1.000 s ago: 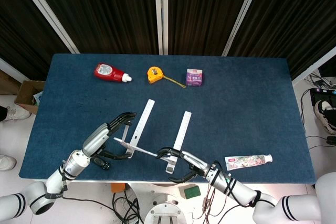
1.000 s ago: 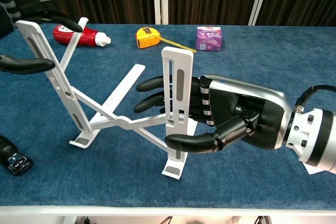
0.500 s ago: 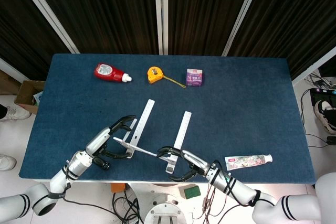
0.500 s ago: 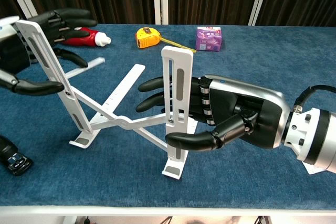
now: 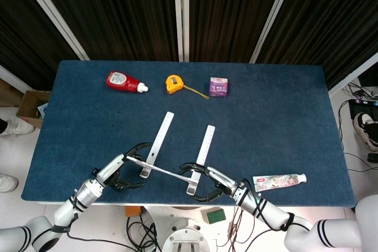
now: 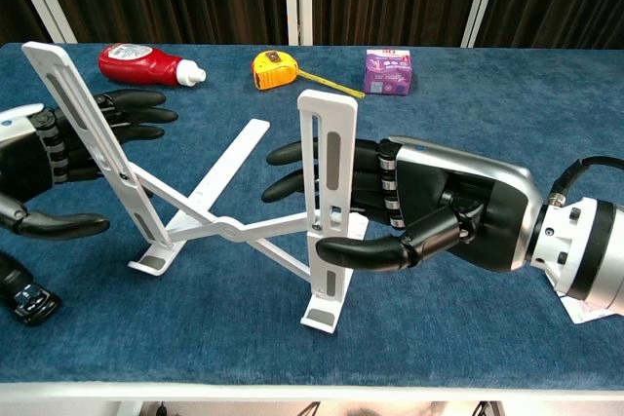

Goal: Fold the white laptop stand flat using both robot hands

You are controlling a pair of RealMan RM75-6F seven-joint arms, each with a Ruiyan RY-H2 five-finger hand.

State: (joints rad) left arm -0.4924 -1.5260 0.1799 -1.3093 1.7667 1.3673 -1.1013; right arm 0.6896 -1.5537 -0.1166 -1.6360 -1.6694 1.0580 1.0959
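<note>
The right hand (image 6: 429, 211) is held palm-in around the right upright of the white laptop stand (image 6: 219, 226), fingers spread, unclosed. The left hand (image 6: 54, 158) is likewise spread around the tilted left upright. The stand is set near the table's (image 5: 277, 122) front edge, rails running front to back.

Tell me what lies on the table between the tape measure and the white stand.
Nothing: only bare blue cloth separates the tape measure from the far tips of the stand. The head view shows it best; the chest view agrees.
</note>
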